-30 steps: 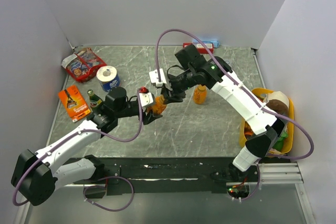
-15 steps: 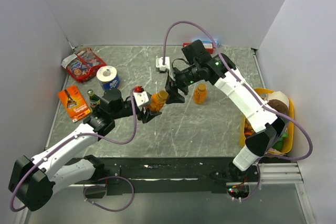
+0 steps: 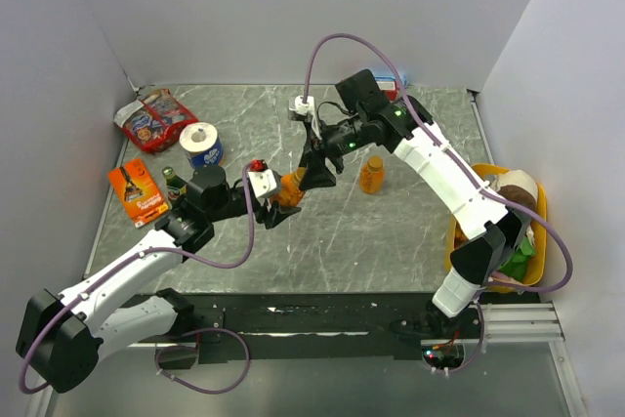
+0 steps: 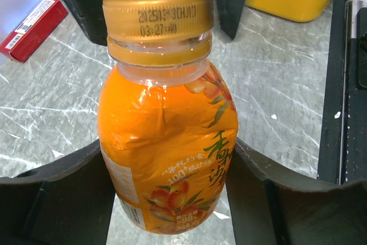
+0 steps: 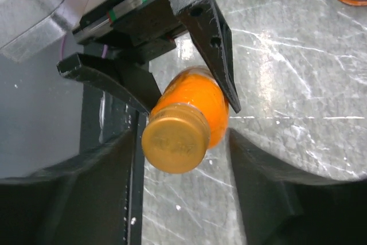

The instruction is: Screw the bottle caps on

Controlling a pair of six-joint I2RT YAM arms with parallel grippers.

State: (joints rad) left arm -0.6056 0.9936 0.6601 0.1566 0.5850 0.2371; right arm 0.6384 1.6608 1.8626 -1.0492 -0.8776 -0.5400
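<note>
My left gripper (image 4: 172,167) is clamping the juice bottle (image 4: 166,119). My right gripper (image 5: 182,156), fingers spread, is centring around the cap (image 5: 172,144) before squeezing.

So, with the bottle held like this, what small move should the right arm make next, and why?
Probably close the right gripper on the cap: it sits on the bottle clamped in the left gripper, and the right fingers flank it with gaps.

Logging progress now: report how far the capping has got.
Done: a cap sits on the bottle clamped in the left end effector. In hand: the right end effector straddles that cap, open; tightness cannot be judged. Left: the second bottle stands on the table, its cap state unclear.
</note>
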